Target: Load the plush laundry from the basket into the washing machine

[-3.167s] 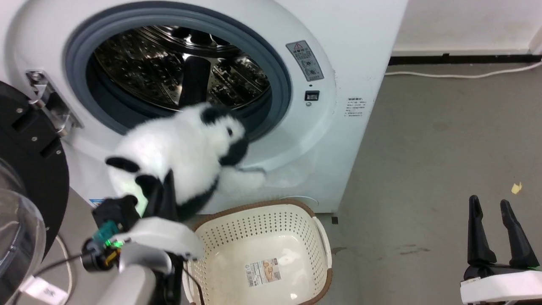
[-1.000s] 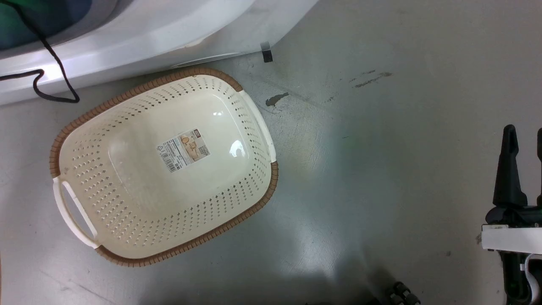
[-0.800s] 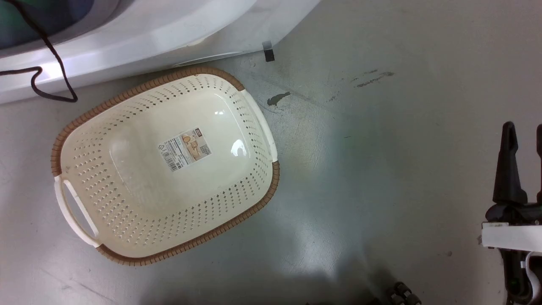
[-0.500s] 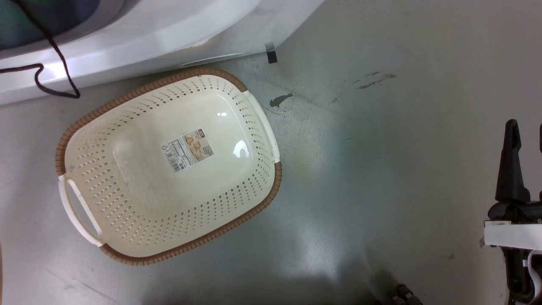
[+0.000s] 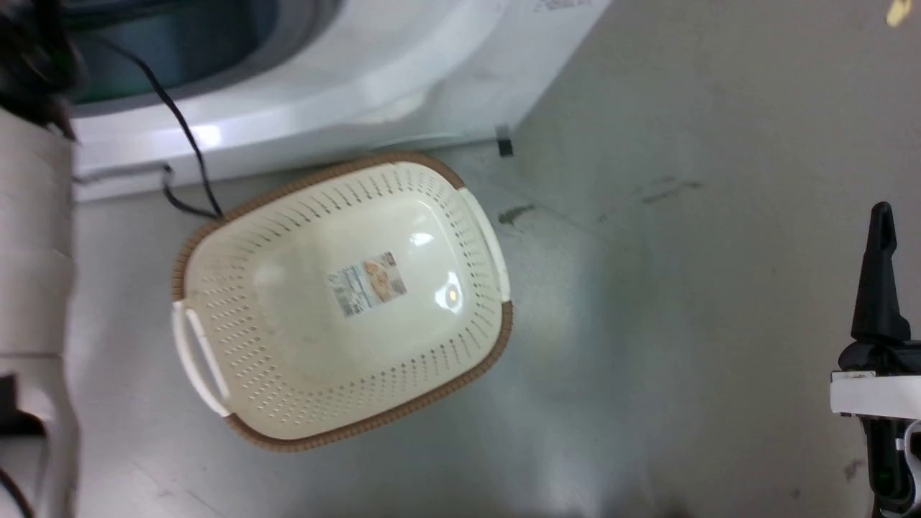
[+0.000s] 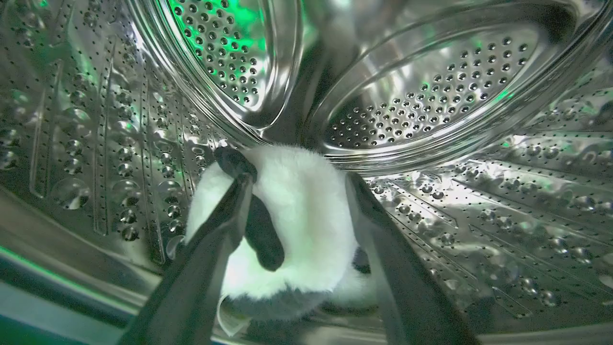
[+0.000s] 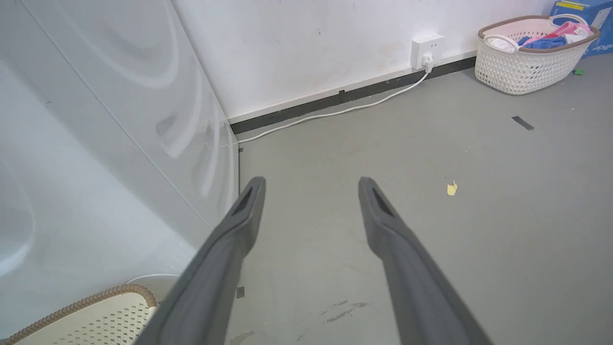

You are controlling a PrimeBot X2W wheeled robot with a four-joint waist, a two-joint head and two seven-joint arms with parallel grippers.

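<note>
The plush panda (image 6: 297, 215) lies on the floor of the shiny perforated drum (image 6: 431, 96) inside the washing machine (image 5: 345, 93). My left gripper (image 6: 299, 184) is inside the drum, open, with its fingers spread on either side of the panda. My pale left forearm (image 5: 32, 252) reaches up toward the porthole. The cream basket (image 5: 338, 169) stands on the floor before the washer, with just a label in its bottom. My right gripper (image 7: 311, 184) hangs open over bare floor at the right, holding nothing; one finger (image 5: 879, 280) shows in the head view.
A black cable (image 5: 183, 137) droops from the porthole to the basket's rim. The washer's white side panel (image 7: 96, 143) is left of my right gripper. Far off by the wall stand a second basket with clothes (image 7: 534, 52), a socket (image 7: 424, 50) and a white cord.
The panda, held at the porthole 3.2 s ago, now lies inside the drum. The head camera has moved, bringing my left forearm into view. The right gripper has moved down and sideways.
</note>
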